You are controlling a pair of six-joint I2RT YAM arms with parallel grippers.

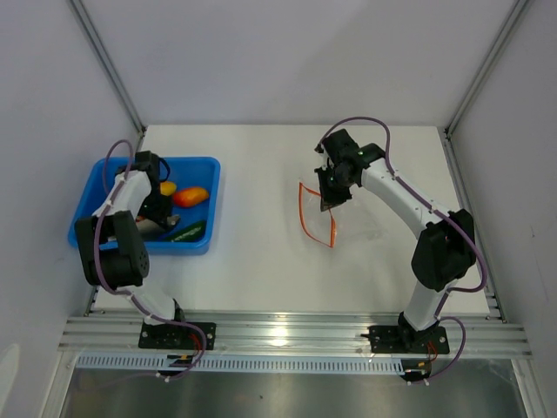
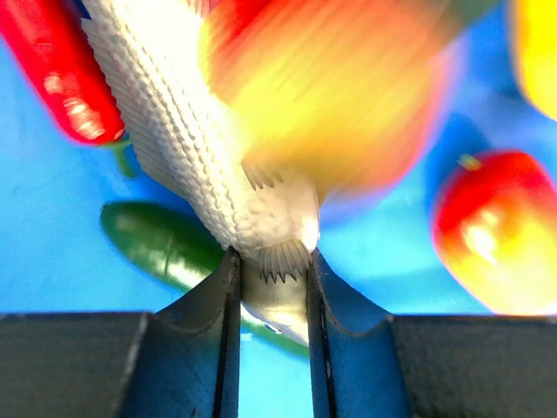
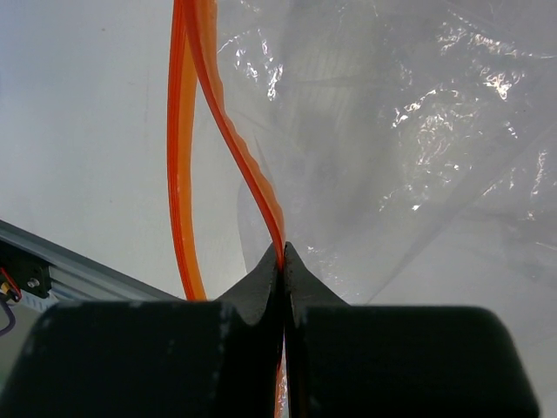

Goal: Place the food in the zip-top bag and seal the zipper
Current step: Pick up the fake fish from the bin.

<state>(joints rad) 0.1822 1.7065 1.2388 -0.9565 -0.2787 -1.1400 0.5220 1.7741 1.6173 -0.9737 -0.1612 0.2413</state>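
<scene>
A blue plastic tray (image 1: 211,213) sits at the white table's (image 1: 261,261) left edge; an aluminium rail (image 1: 287,329) lines the near edge.

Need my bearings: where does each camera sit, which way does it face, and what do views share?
Top external: above and behind the robot, looking down at the table; left arm and right arm show.
Left wrist: on the left arm, looking into the blue tray; left hand closed on a white scaly toy.
Right wrist: on the right arm, looking along the right hand pinching the clear bag by its zipper.
Shared: top and left wrist see tray and green pepper; top and right wrist, the bag.
</scene>
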